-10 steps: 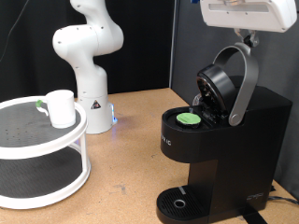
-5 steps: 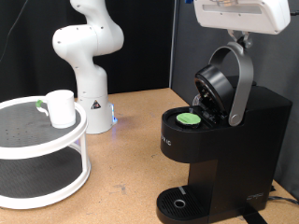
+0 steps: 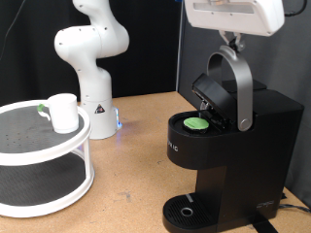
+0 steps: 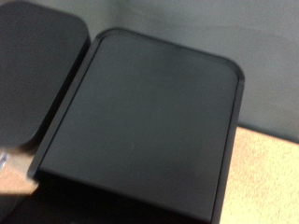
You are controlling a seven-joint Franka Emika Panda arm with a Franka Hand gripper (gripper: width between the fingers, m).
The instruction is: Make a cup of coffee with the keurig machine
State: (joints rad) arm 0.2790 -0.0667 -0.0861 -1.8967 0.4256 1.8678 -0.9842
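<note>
- End effector (image 3: pixel 231 42) at the exterior view's top right, right above the grey arched lid handle (image 3: pixel 240 85); fingers meet the handle top, but can't tell how far open or if gripping.
- Keurig machine (image 3: pixel 233 155) at the surface's (image 3: pixel 136 155) right edge, lid part-raised, green pod (image 3: pixel 197 123) in the chamber.
- Drip tray (image 3: pixel 185 209) bare.
- Cup (image 3: pixel 63 112) on white two-tier stand (image 3: pixel 49 155), far left, well apart from machine.
- Open surface between stand & machine.
- Wrist view: only the machine's black top (image 4: pixel 140 103), wood edge beside it.
</note>
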